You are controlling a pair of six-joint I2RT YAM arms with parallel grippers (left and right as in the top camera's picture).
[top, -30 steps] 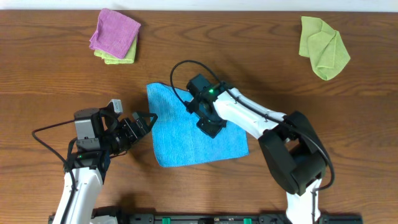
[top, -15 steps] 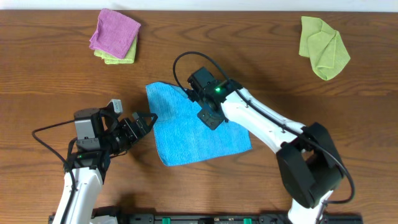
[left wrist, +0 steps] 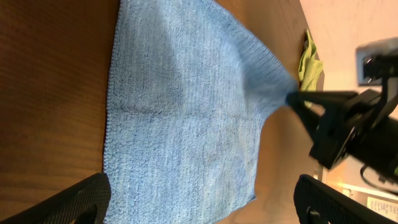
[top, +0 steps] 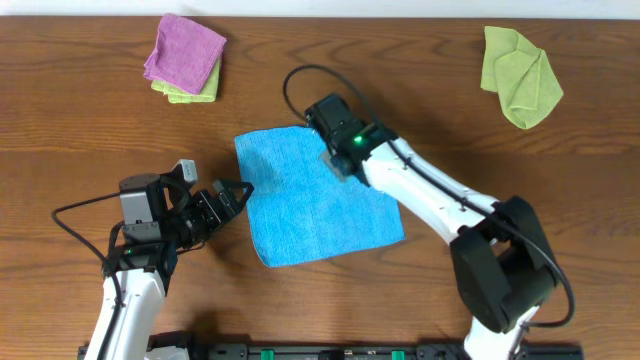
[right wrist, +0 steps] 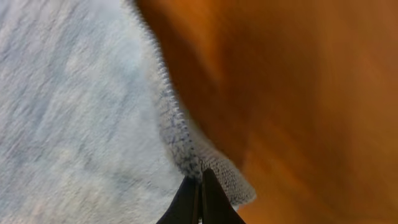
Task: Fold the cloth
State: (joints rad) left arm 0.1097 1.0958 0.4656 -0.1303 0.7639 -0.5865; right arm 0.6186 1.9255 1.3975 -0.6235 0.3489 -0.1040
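Note:
The sky-blue cloth [top: 305, 210] lies spread on the wooden table [top: 80, 130], seen too in the left wrist view [left wrist: 180, 112]. My right gripper [top: 333, 162] is shut on the cloth's far right corner, and that corner is pulled up into a peak off the table [left wrist: 283, 87]. In the right wrist view the closed fingertips [right wrist: 200, 180] pinch the cloth's hemmed edge [right wrist: 180, 143]. At the cloth's left edge my left gripper [top: 232, 200] stands wide open, its two fingers [left wrist: 84, 199] held above the table just beside the cloth without touching it.
A purple cloth [top: 186, 50] lies on a light green one [top: 190, 93] at the far left. Another light green cloth [top: 520, 75] is crumpled at the far right. The right arm [top: 430, 200] reaches across the cloth's right side.
My right gripper has moved away towards the table's far side with the cloth corner in it, drawing the cloth out wider. The left arm has stayed still.

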